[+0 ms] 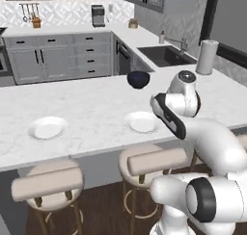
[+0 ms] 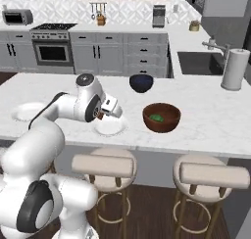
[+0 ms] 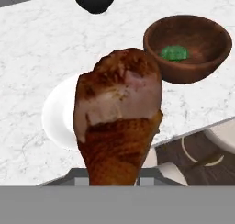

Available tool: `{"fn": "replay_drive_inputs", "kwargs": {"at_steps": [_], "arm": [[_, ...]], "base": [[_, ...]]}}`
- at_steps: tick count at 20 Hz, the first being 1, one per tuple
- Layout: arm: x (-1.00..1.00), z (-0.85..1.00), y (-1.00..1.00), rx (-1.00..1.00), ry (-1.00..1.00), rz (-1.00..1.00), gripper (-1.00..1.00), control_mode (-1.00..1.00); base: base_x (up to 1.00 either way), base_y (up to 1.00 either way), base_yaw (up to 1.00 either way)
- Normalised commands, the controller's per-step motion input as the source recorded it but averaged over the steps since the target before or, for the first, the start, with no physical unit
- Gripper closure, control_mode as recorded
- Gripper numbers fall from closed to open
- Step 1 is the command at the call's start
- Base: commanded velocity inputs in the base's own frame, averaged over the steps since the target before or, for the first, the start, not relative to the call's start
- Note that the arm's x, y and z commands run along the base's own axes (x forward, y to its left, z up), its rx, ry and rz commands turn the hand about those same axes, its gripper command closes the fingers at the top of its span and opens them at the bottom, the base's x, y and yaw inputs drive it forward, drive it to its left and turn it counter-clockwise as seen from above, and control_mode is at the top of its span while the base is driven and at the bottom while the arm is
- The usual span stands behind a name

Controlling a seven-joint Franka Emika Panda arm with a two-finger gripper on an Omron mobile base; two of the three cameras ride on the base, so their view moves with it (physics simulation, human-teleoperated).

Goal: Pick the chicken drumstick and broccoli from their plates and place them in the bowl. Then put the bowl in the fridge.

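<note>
Holding the chicken drumstick (image 3: 118, 122) up off the table (image 1: 91, 109), meaty end toward the camera in the hand view, thin end down at the tool. Tool (image 2: 109, 110) clamped on the drumstick, hovering above the nearer white plate (image 2: 110, 127); fingers showing on either side of the thin end, grip judged from the drumstick hanging clear of the plate. Second plate (image 1: 48, 127) bare, well apart to the left.

Bowl (image 2: 161, 117) standing on the table just beside the nearer plate, upright. Broccoli (image 3: 173, 53) already lying inside the bowl, near the middle of its floor. Small dark bowl (image 2: 141, 83) farther back, not part of the job.

Handling, as judged: drumstick light, fairly stiff, glossy skin likely a bit slippery; rounded bulk prone to swing or roll between flat pads. Best hold probably at the taper where meat narrows to bone. No crushing worry. Broccoli light, bumpy, easy to seat. Bowl deep, glossy; rim grasp likely the only option for the later carry to the fridge, with contents free to shift if tipped.

Next step, as judged: short carry sideways over the bowl rim, then release low.
</note>
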Motion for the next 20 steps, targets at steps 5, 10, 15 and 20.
{"fn": "replay_drive_inputs", "kwargs": {"at_steps": [5,10,15,20], "arm": [[0.0,0.0,0.0,0.0,0.0,0.0,1.0,1.0],[0.2,-0.04,-0.04,0.0,0.04,0.01,1.0,-1.0],[0.98,-0.55,-0.1,0.0,0.4,0.0,1.0,-1.0],[0.69,-0.86,-0.07,0.01,0.28,0.0,1.0,-1.0]], "base": [[0.75,-0.98,-0.01],[0.8,-0.4,0.07],[0.0,0.0,0.0],[0.0,0.0,0.0]]}}
